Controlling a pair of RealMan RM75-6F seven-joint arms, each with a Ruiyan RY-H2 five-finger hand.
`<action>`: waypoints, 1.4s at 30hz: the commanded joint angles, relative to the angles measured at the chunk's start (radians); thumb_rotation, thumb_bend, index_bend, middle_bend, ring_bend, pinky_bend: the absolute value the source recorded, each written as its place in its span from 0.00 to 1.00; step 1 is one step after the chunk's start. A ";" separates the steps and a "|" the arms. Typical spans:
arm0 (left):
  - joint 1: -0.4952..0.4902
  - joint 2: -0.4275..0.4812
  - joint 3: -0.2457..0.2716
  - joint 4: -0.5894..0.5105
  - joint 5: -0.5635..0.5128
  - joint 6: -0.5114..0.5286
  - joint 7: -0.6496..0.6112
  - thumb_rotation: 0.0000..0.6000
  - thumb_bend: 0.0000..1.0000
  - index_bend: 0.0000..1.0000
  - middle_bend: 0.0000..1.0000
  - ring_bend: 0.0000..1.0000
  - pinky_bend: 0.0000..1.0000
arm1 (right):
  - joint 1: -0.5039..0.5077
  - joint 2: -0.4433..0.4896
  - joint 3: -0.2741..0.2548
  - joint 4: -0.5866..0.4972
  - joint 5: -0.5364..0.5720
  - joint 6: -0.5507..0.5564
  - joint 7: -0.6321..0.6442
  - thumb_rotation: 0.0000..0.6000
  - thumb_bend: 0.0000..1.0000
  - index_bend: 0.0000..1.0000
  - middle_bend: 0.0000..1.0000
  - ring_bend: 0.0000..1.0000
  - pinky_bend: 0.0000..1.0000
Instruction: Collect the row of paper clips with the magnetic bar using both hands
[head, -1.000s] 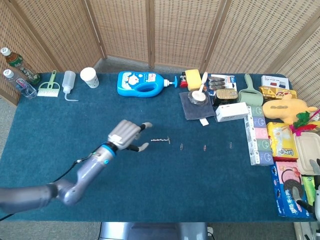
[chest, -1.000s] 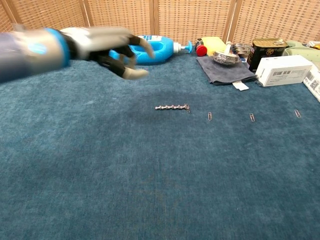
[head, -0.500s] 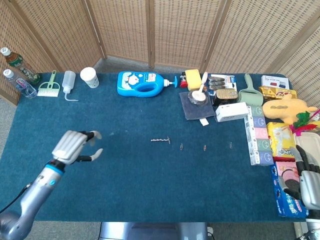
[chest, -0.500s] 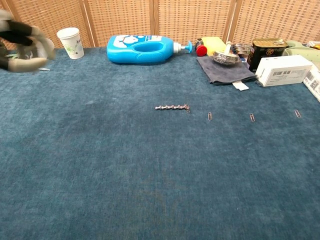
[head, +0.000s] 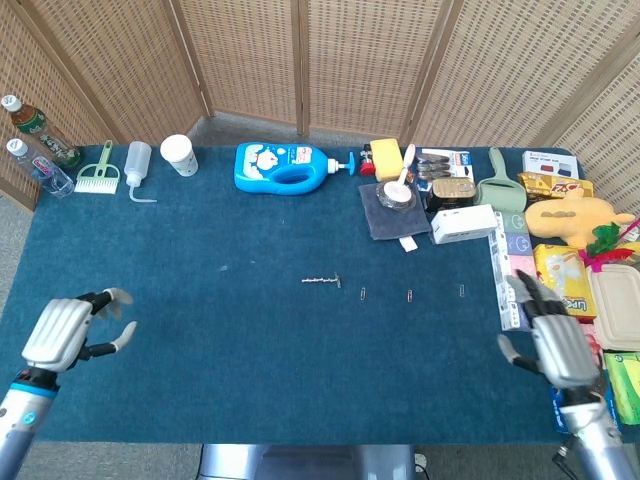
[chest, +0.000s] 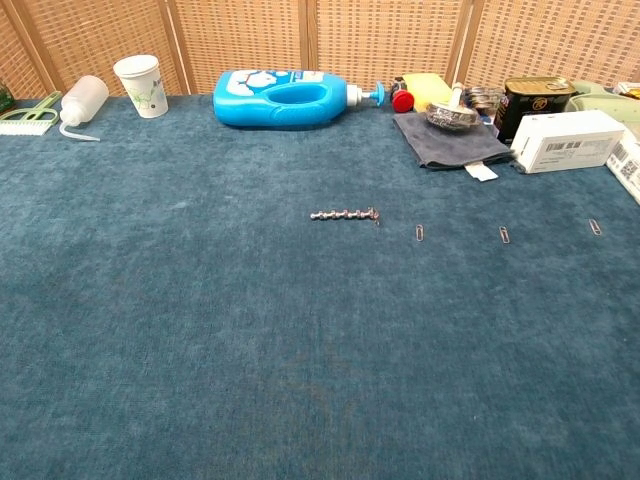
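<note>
The thin silver magnetic bar (head: 321, 281) (chest: 342, 214) lies on the blue cloth near the table's middle, with a clip at its right end. To its right three paper clips lie in a row: one (head: 363, 293) (chest: 420, 233), another (head: 409, 295) (chest: 505, 235) and a third (head: 461, 290) (chest: 595, 227). My left hand (head: 62, 333) hovers at the near left edge, fingers apart and empty. My right hand (head: 560, 345) is over the near right edge, fingers spread and empty. Neither hand shows in the chest view.
A blue detergent bottle (head: 283, 167), a paper cup (head: 180, 155) and a squeeze bottle (head: 138, 166) are along the back. A grey cloth with a bowl (head: 394, 205), a white box (head: 464, 223) and snack packs (head: 565, 280) crowd the right side.
My left hand pulled back from near the bar to the near left edge. My right hand came further into view and moved left over the table's right edge.
</note>
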 joint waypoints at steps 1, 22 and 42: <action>0.025 0.013 0.008 -0.002 0.026 0.021 -0.018 0.58 0.32 0.38 0.53 0.53 0.92 | 0.084 -0.039 0.026 -0.030 0.003 -0.084 -0.057 1.00 0.39 0.01 0.06 0.00 0.14; 0.092 0.032 -0.014 0.062 0.061 0.022 -0.146 0.59 0.32 0.38 0.53 0.53 0.92 | 0.371 -0.467 0.137 0.135 0.154 -0.200 -0.418 1.00 0.39 0.01 0.19 0.17 0.35; 0.115 0.049 -0.048 0.074 0.095 0.015 -0.203 0.59 0.32 0.38 0.53 0.53 0.92 | 0.517 -0.668 0.188 0.382 0.265 -0.210 -0.477 1.00 0.34 0.37 0.67 0.74 0.84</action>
